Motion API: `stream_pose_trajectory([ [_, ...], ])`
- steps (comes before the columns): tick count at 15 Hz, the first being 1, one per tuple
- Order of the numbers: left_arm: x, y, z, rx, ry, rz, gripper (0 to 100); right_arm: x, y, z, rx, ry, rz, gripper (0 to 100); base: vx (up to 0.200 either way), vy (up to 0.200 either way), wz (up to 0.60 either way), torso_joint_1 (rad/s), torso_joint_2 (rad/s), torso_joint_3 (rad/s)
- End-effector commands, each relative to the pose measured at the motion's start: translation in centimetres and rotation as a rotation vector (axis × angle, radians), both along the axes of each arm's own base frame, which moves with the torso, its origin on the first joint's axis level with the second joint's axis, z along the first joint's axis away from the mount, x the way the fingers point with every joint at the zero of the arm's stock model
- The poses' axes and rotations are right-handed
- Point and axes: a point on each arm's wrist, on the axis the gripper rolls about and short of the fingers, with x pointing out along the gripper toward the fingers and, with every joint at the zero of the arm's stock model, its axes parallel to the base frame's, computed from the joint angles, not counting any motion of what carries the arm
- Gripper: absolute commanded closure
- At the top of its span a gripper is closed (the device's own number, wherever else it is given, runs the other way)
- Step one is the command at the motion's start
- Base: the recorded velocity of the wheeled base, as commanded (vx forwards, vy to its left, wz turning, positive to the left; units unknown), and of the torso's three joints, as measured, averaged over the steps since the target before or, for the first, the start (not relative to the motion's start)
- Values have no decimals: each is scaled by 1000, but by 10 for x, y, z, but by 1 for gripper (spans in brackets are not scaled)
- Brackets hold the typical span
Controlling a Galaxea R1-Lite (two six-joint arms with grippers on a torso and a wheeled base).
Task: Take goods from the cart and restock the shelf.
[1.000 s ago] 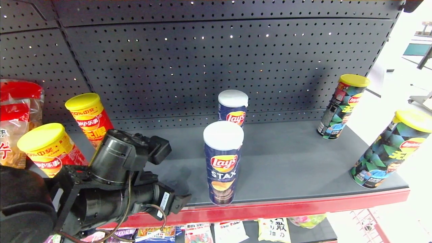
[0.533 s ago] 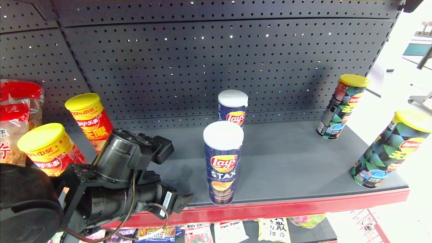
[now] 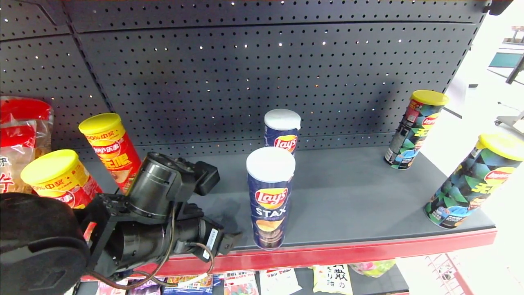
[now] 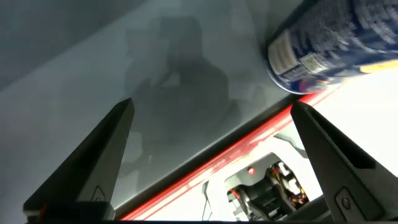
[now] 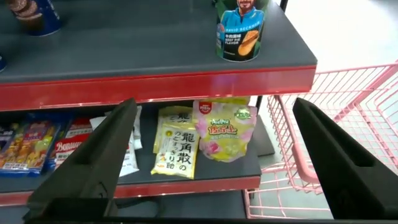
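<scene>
— Blue can [image 3: 270, 196], red-yellow logo, white lid closed: where is it?
— Upright on the shelf [image 3: 348, 192], at six o'clock from the rear can [image 3: 281, 131]. Left gripper [image 4: 212, 104] and right gripper [image 5: 214, 102]: fingers apart, empty.

The left arm [image 3: 159, 221] keeps creeping to the right along the front edge of the shelf [image 3: 368, 250], closing in on the front blue can [image 3: 270, 196]. Its tip is now just short of the can's lower half, where a second ago the gap was clearly wider. It also covers more of the front red can [image 3: 57, 176] than before.
</scene>
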Motion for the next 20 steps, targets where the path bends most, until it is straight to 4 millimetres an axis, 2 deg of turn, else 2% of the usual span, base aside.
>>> stream_pose_trajectory([
  [1, 0, -3, -3, 9, 5, -3, 0, 0, 0, 0, 0, -4, -3, 0, 0, 0, 0, 0, 0, 0],
  [8, 5, -5, -12, 57, 11, 29, 0, 0, 0, 0, -1, -3, -3, 0, 0, 0, 0, 0, 0, 0],
  [20, 27, -23, -11, 60, -22, 63, 0, 0, 0, 0, -4, -4, -15, 0, 0, 0, 0, 0, 0, 0],
])
